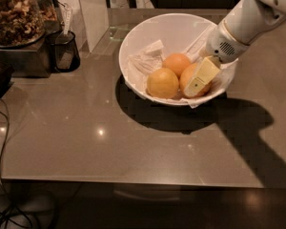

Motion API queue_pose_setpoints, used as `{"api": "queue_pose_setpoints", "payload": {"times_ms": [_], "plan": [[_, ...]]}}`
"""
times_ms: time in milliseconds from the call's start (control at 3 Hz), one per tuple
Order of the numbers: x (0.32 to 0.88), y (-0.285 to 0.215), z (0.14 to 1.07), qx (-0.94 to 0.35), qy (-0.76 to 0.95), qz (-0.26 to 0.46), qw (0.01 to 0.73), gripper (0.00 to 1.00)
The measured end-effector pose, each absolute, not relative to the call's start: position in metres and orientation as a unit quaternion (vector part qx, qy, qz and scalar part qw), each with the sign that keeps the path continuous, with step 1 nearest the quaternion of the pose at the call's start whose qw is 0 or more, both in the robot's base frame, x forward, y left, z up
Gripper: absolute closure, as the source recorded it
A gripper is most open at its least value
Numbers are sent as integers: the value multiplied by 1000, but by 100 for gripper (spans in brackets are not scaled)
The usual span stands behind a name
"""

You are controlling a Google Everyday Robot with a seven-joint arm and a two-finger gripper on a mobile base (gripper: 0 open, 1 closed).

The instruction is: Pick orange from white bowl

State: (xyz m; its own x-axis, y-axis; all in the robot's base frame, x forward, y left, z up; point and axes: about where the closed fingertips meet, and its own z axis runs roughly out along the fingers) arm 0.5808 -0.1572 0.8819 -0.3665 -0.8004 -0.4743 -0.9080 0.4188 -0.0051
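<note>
Claw is sitting in the white bowl, pressing against the right-hand orange; can't tell if it's gripping yet. I'm thinking it should be closing squarely around the middle.

You've dim, warm light from above-rear: white bowl, with the gripper inside at its right, and arm throw hard shadows onto the glare-spotted table.

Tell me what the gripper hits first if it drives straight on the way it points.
Most likely the right-hand orange in the white bowl; the gripper sits just over it, pointing down-left.
</note>
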Motion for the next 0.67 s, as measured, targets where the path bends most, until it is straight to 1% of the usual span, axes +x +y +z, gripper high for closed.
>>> {"api": "queue_pose_setpoints", "payload": {"times_ms": [333,667], "plan": [[577,-142,871,-531,814,135,193,6],[568,-131,869,-542,809,129,188,21]]}}
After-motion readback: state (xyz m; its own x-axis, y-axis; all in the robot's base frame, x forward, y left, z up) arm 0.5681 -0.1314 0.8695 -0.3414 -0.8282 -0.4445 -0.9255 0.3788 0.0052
